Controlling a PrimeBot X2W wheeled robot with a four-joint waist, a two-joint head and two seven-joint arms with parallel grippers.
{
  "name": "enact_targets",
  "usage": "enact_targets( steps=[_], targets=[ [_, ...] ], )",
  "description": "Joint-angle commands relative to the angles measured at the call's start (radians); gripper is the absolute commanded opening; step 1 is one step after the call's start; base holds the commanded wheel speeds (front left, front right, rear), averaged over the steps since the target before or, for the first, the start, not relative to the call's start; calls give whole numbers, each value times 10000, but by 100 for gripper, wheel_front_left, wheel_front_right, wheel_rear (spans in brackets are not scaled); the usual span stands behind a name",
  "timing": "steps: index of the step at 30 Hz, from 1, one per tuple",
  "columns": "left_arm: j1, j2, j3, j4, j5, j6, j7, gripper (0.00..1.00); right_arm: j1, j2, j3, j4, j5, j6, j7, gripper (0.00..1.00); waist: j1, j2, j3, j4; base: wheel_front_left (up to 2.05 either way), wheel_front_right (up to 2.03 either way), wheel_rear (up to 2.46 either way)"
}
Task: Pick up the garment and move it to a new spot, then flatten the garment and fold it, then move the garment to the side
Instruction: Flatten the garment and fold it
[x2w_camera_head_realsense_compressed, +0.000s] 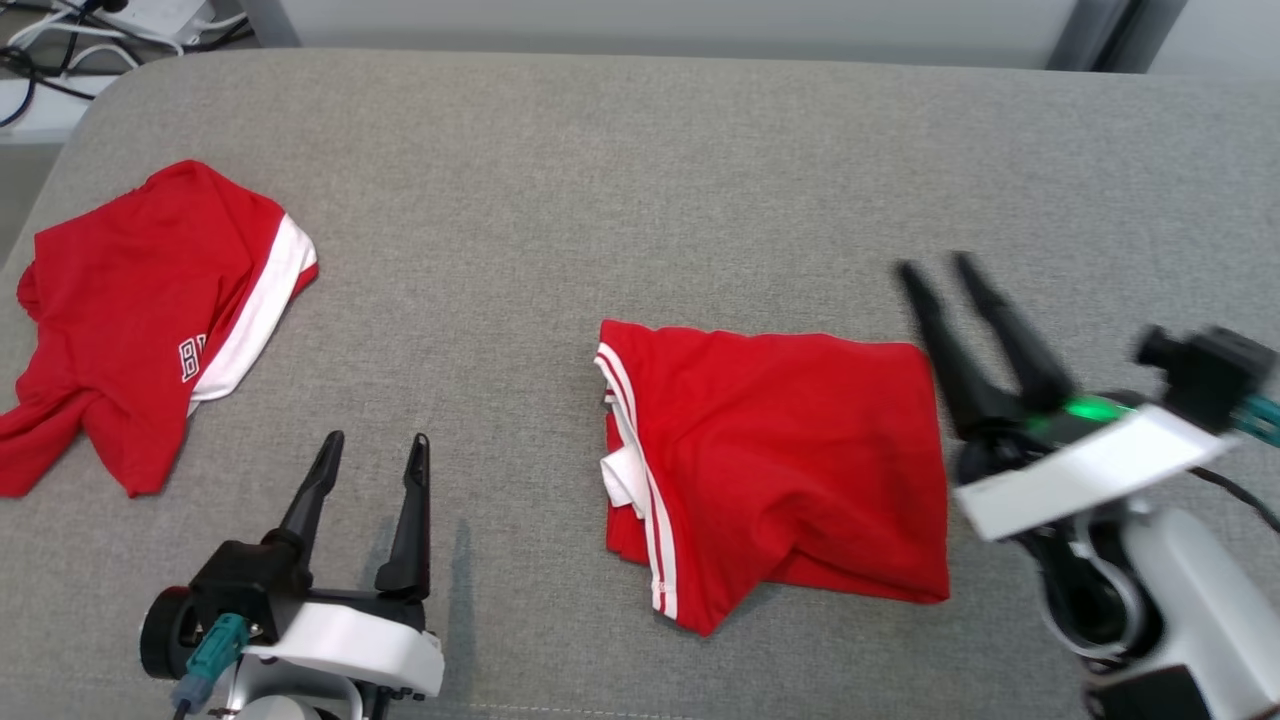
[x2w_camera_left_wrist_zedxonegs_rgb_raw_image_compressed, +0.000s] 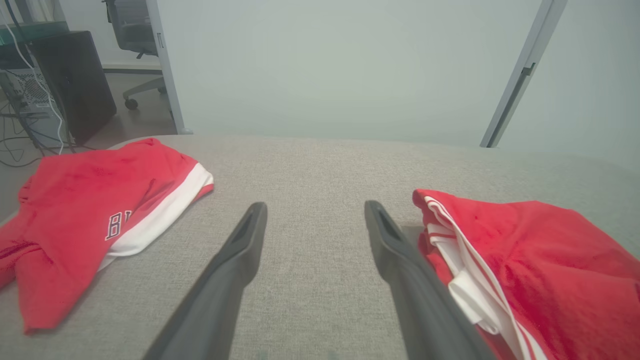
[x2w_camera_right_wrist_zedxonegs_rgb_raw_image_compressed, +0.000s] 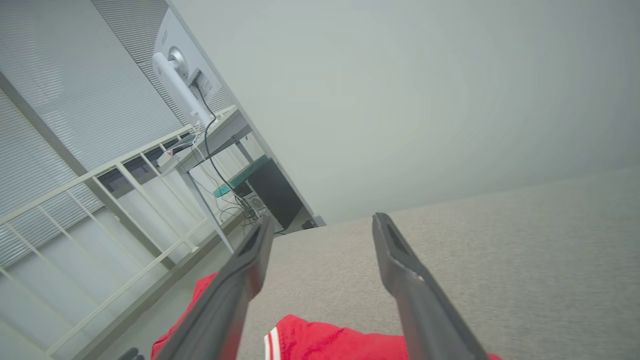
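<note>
Just right of the folded garment (x2w_camera_head_realsense_compressed: 790, 460), the right gripper (x2w_camera_head_realsense_compressed: 935, 265) hangs tilted up and to the left, fingers spread and empty, its pale forearm slanting in from the lower right. The left gripper (x2w_camera_head_realsense_compressed: 377, 440), also spread, points straight ahead, with the garment to its right and a second red shirt (x2w_camera_head_realsense_compressed: 140, 320) to its left.

The head camera looks steeply down on the grey padded surface (x2w_camera_head_realsense_compressed: 640, 180) from its near side. The left wrist camera sits low and close, facing the far wall (x2w_camera_left_wrist_zedxonegs_rgb_raw_image_compressed: 325, 65). It shares the folded red garment (x2w_camera_head_realsense_compressed: 790, 450) and the crumpled red garment (x2w_camera_head_realsense_compressed: 130, 300) with the head view. The right wrist camera, seemingly rolled sideways, catches the folded garment's edge.
</note>
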Motion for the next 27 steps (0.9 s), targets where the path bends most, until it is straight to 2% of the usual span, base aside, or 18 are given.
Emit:
enact_targets(
  steps=[1, 4, 5, 9, 14, 27],
  targets=[
    [-257, 299, 463, -213, 68, 80, -110, 100, 431, -119, -159, -246, -353, 14, -331, 100, 0, -1, -107, -115, 0, 0, 0],
    [-171, 407, 587, -264, 54, 146, -111, 100, 1057, -562, -1211, 30, -1518, 14, -936, 100, 0, -1, -225, -286, 0, 0, 0],
    [-126, 476, 661, -302, 39, 196, -111, 100, 1412, -726, -1803, 183, -2399, 14, -1193, 100, 0, -1, -297, -397, 0, 0, 0],
    [-6, 567, 756, -408, 3, 302, -89, 100, 2092, -670, -2746, 322, -3865, 14, -1446, 100, 0, -1, -424, -591, 0, 0, 0],
    [240, 648, 831, -470, -77, 443, 0, 100, 2885, -346, -3452, 151, -5262, 14, -1489, 100, 0, -1, -644, -759, 0, 0, 0],
    [842, 834, 1064, -595, 18, 766, -45, 100, 3966, 47, -3700, 713, -5731, 14, -1493, 100, 0, -1, -1121, -763, 0, 0, 0]
  ],
)
